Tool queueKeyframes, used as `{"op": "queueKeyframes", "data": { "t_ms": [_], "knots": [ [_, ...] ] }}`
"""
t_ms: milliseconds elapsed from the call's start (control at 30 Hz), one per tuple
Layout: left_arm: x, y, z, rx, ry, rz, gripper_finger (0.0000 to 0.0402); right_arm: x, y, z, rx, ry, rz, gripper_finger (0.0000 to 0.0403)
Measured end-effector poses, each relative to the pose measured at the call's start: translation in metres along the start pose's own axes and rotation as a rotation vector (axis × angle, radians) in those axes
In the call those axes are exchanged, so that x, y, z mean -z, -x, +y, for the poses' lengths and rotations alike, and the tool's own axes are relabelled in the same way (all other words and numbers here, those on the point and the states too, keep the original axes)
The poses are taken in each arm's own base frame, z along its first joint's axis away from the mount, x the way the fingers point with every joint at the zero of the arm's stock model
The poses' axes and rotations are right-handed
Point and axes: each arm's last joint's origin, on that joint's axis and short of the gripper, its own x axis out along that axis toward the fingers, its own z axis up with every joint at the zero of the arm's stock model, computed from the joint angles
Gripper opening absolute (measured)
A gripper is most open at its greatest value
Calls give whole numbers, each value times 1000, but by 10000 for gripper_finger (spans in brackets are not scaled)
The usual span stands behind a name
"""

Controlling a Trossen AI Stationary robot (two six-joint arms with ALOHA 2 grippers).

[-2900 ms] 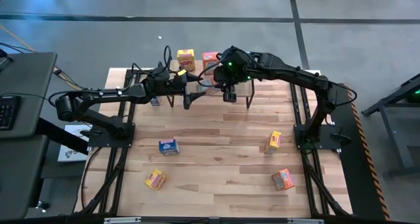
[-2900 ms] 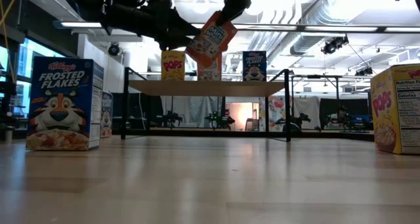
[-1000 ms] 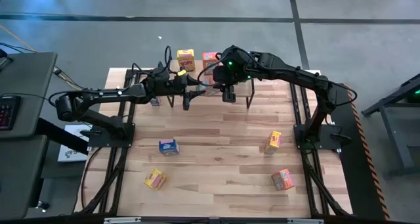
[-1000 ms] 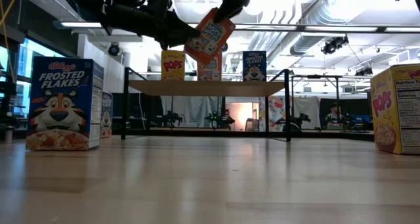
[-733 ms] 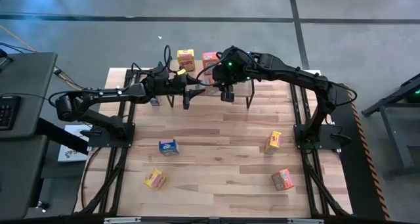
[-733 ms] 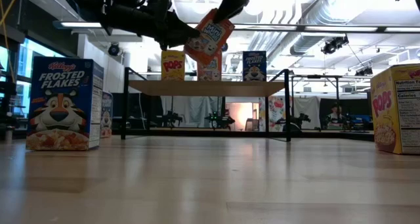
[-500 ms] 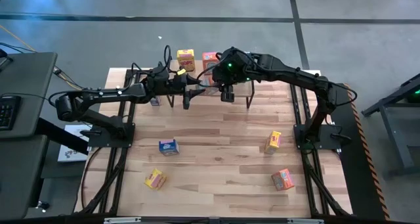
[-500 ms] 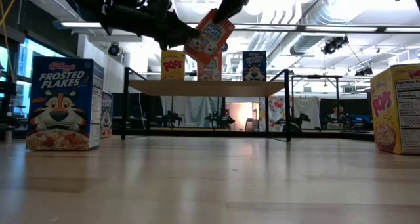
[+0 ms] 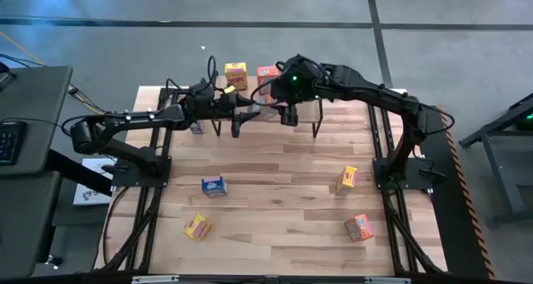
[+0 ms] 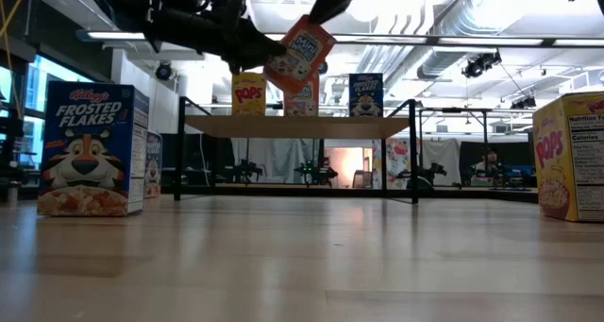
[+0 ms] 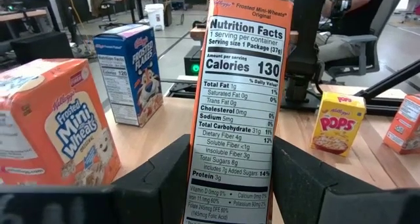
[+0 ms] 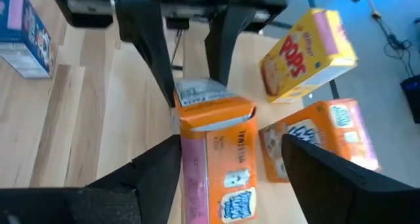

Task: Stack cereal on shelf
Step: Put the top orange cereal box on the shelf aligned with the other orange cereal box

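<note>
An orange cereal box [image 10: 300, 53] hangs tilted above the shelf [image 10: 297, 126], with my left gripper [image 9: 243, 117] shut on it. My right gripper [image 12: 230, 152] is open. It reaches down from above [image 10: 332, 3], its fingers on either side of the box's upper end. On the shelf stand a yellow box [image 10: 248, 93], an orange box [image 10: 304, 103] and a blue box [image 10: 366, 93]. My left gripper pinches the orange box between its two fingers, one on each broad face, near one end [image 12: 200, 92]. The narrow nutrition panel [image 11: 236, 152] faces the wrist camera. The fingers come level from the table's left. The box is lifted clear and tilted. My right gripper: I cannot tell whether one finger [image 12: 161, 175] touches the box's side.
Loose boxes lie on the table: blue [image 9: 213, 186], yellow [image 9: 196, 226], yellow [image 9: 347, 179] and orange [image 9: 359, 226]. Another blue box [image 9: 196, 127] stands by the left arm. The middle of the tabletop [image 9: 275, 201] is bare wood.
My right gripper has opened off the orange box's upper end and risen a little. The box stays tilted above the shelf in my left gripper, which has kept still.
</note>
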Motion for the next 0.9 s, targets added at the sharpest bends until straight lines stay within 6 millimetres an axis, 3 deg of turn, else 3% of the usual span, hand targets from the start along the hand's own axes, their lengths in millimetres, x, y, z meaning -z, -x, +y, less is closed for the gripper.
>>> {"op": "queueKeyframes", "data": {
  "t_ms": [267,400,667,900],
  "knots": [
    [1,2,5,18,18,-12,175,-16,38,-9,7,-34,-76,255],
    [14,7,3,4,27,-95,175,-18,60,-9,-69,-66,-90,255],
    [22,17,1,-61,17,-251,175,-7,88,1,-168,-98,-79,256],
    [30,5,6,-58,70,-314,175,5,98,19,-160,-108,-117,256]
  ]
}}
